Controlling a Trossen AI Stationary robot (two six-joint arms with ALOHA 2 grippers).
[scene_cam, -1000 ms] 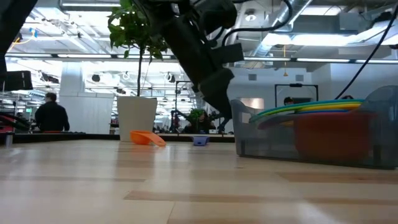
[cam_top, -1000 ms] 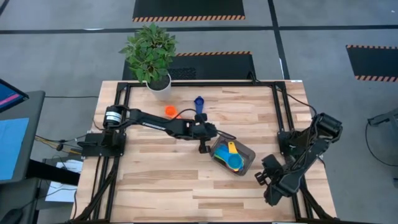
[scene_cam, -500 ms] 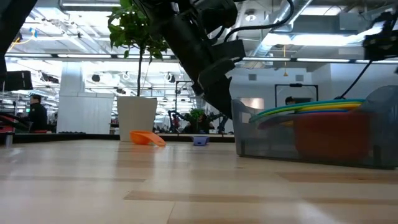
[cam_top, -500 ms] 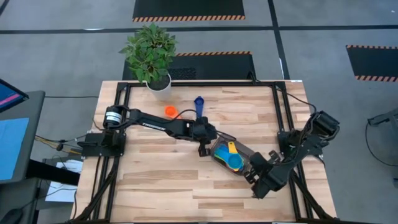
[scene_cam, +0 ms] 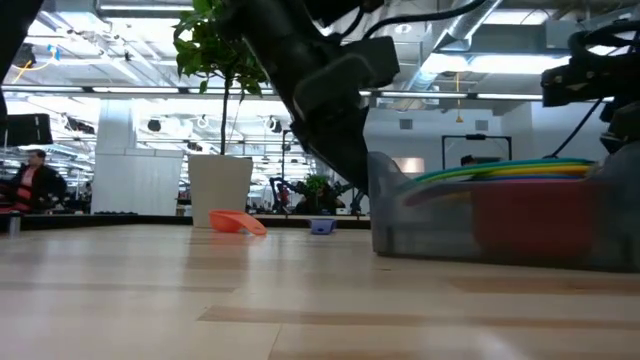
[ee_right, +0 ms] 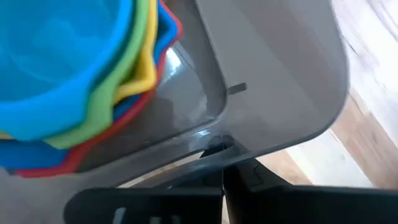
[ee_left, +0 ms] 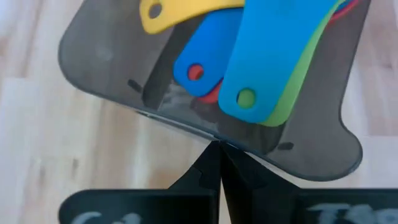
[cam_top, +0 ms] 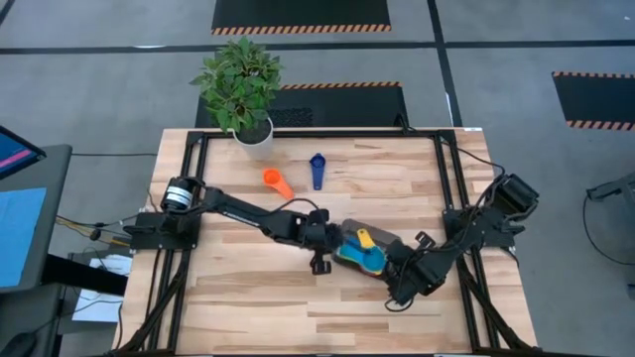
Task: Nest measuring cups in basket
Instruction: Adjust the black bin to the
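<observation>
The dark grey basket (cam_top: pixel 385 242) rests on the table's middle by its flat bottom. It holds a nested stack of measuring cups (cam_top: pixel 365 254): light blue on top, then green, yellow, blue and red (ee_right: pixel 68 74). Their handles (ee_left: pixel 249 93) fan toward the left gripper. My left gripper (cam_top: pixel 333 246) is shut at the basket's left end, and my right gripper (cam_top: pixel 397 274) is shut at its near right end. An orange cup (cam_top: pixel 277 181) and a dark blue cup (cam_top: pixel 317 170) lie on the wood farther back. My left gripper presses against the outside of the basket's rim (ee_left: pixel 211 138) at its left end with its two fingertips shut, slanting down from the table's left. The basket stays flat on the table. My right gripper meets the basket's rim (ee_right: pixel 211 142) at a corner with its fingertips together, slanting down from the near right. The rim seems to lie between them.
A white pot with a green plant (cam_top: pixel 248 109) stands at the far left of the table. Black frame rails (cam_top: pixel 437 178) run along the table's edges. Bare wood lies in front of the basket and to its left.
My right gripper has swung from the table's near right corner toward the basket, rolling as it came, and now meets the basket's rim. My left gripper, shut, has moved toward the near edge. The basket has slid a little that way with it.
</observation>
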